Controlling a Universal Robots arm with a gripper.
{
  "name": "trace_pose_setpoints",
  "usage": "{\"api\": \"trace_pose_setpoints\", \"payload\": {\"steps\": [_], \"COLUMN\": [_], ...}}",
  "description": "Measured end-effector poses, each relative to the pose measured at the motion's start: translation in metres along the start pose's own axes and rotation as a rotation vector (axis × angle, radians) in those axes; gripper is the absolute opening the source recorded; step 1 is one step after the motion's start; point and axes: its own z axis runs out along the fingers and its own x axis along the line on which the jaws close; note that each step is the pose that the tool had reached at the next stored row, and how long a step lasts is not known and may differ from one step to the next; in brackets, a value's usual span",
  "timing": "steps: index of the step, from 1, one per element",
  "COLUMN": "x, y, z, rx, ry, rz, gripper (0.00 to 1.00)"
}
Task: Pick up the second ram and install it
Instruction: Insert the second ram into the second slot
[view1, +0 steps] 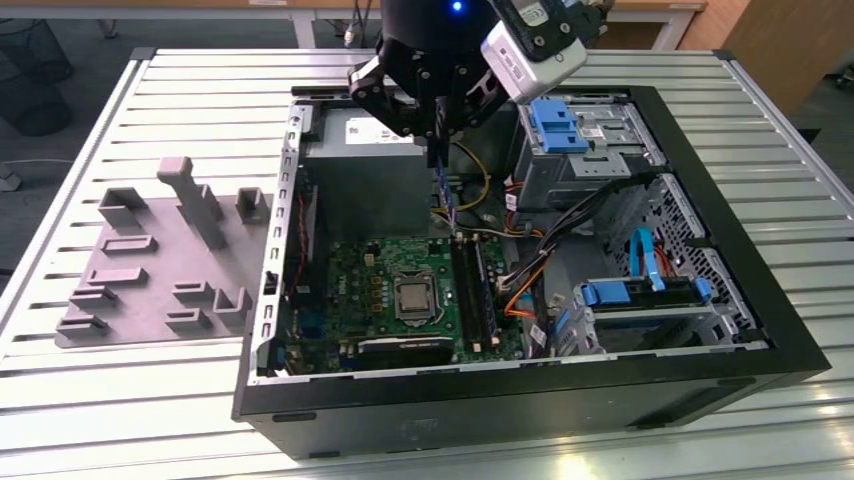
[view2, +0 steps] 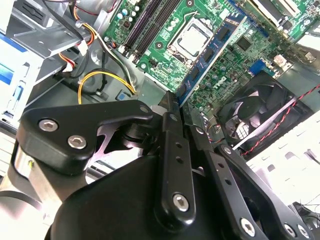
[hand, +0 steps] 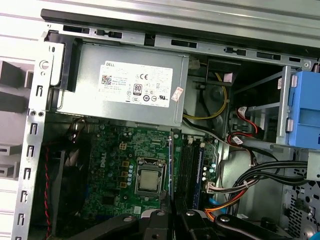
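An open computer case (view1: 747, 345) is set on the tabletop (view1: 160, 420), with a fixture plate (view1: 147, 275) laid beside it on the exterior view's left. Inside the case, the motherboard (view1: 387, 300) is seated on the floor, the power supply (view1: 367, 180) behind it and the drive cages (view1: 641, 300) toward the exterior view's right. The second ram (view1: 445, 190) is held upright by the gripper (view1: 437, 135) above the memory slots (view1: 474, 290), which are placed just beside the processor socket (view1: 415, 298).

Arm end (view1: 441, 40): glossy black housing w/ small blue LED lit at 12 o'clock. Silver-grey camera module (view1: 534, 45) w/ dark face bolted on at 2 o'clock. Gripper (view1: 437, 140): matte black linkage, rounded plates & flat bars. In second wrist view, gripper (view2: 175, 107) links carry silver socket-head screws (view2: 76, 142) + rows of small holes down the bars.
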Motion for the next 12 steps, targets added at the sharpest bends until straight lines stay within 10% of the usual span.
{"api": "trace_pose_setpoints", "payload": {"steps": [12], "x": [-0.0092], "y": [-0.0011], "z": [0.0048], "rx": [0.0001], "ry": [0.0015], "rz": [0.005], "gripper": [0.14]}}
